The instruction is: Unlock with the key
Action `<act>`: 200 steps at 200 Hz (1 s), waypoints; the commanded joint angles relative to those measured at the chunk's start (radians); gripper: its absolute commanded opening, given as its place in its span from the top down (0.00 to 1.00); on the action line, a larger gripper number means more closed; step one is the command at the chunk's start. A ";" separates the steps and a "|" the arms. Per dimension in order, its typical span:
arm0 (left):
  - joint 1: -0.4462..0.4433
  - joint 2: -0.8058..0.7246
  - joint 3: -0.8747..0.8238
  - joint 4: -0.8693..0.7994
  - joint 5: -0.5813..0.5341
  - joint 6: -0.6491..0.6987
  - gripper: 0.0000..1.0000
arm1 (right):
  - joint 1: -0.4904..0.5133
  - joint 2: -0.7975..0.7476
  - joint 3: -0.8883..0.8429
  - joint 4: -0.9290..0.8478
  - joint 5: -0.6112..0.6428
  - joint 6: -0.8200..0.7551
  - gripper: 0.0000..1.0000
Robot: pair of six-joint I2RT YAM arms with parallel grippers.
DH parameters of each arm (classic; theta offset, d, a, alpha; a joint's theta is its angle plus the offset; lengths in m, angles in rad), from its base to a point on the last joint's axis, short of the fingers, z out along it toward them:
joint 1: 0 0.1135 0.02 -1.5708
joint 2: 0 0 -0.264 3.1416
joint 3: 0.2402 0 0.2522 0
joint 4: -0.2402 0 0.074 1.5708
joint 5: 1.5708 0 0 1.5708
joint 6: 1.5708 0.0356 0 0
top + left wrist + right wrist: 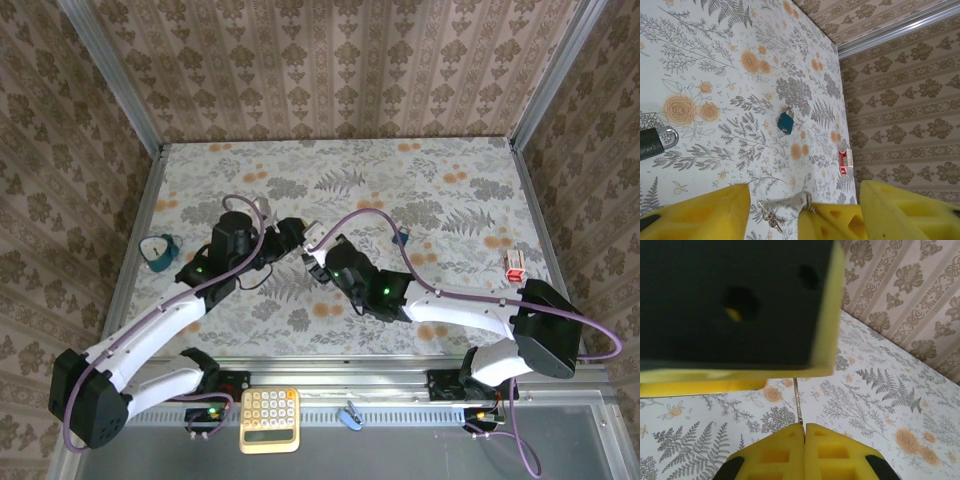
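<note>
Right gripper (804, 426) clamps the key (797, 400) between the left gripper's (802, 186) open, empty jaws; next, the key probably needs handing over to the left gripper.

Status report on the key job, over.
Left gripper open around right fingers. Right gripper shut on key. Blue padlock lies apart, untouched. Dark green padlock nearby.

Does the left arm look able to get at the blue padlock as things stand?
Probably not directly. The right gripper, shut on the key, sits between the left gripper's open fingers, and its wrist and cable lie on the way to the blue padlock.
</note>
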 commanded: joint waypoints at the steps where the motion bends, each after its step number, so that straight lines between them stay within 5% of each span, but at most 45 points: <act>1: -0.008 0.010 0.043 0.023 -0.010 -0.005 0.46 | 0.012 0.005 0.035 0.042 0.048 -0.030 1.00; 99: -0.009 0.023 0.036 0.016 -0.017 -0.013 1.00 | 0.032 0.015 0.036 0.044 0.077 -0.046 1.00; 117: -0.011 0.021 0.032 0.014 -0.016 -0.009 1.00 | 0.032 0.009 0.038 0.027 0.087 -0.031 1.00; 154: 0.001 0.012 0.031 -0.012 -0.030 0.037 1.00 | 0.020 -0.013 0.075 -0.112 0.085 0.061 0.66; 200: 0.047 -0.015 0.018 -0.031 -0.011 0.142 1.00 | -0.079 -0.109 0.136 -0.396 -0.124 0.342 0.53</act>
